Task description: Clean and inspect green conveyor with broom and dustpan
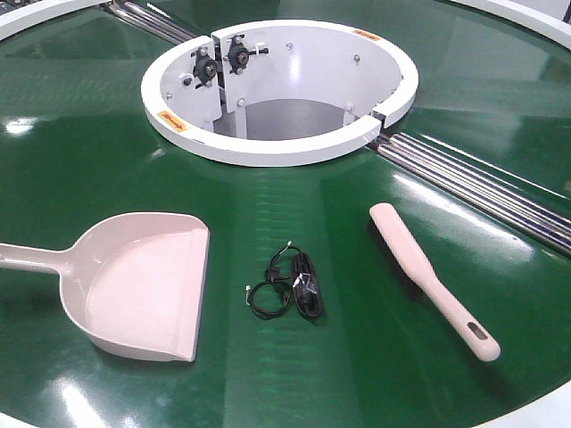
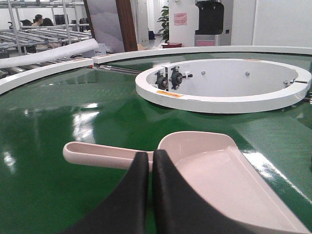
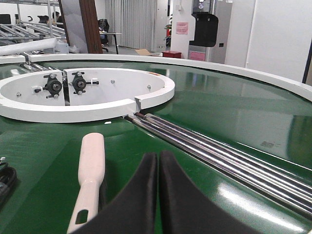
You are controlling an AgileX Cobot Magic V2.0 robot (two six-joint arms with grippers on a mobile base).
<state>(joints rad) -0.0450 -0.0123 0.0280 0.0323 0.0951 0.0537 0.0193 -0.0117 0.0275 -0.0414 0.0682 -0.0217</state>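
Nearest, the left hand (image 2: pixel 150 157) has its fingers pressed together, empty, in front of the dustpan (image 1: pixel 143 285). The right hand (image 3: pixel 157 157) is likewise closed and empty, beside the broom (image 1: pixel 428 276) handle. Both tools lie flat on the green conveyor (image 1: pixel 89 160), with a black cable bundle (image 1: pixel 294 285) between them. Beyond stands the white centre hub (image 1: pixel 268 150), with silver rollers (image 1: pixel 473 183) running from it.

Green conveyor (image 1: pixel 89 160), glossy. Between white centre hub (image 1: pixel 268 152) and near rim lie: dustpan (image 1: pixel 143 285) left, coiled black cable (image 1: pixel 290 287) midway, broom (image 1: pixel 428 276) right; none touching.
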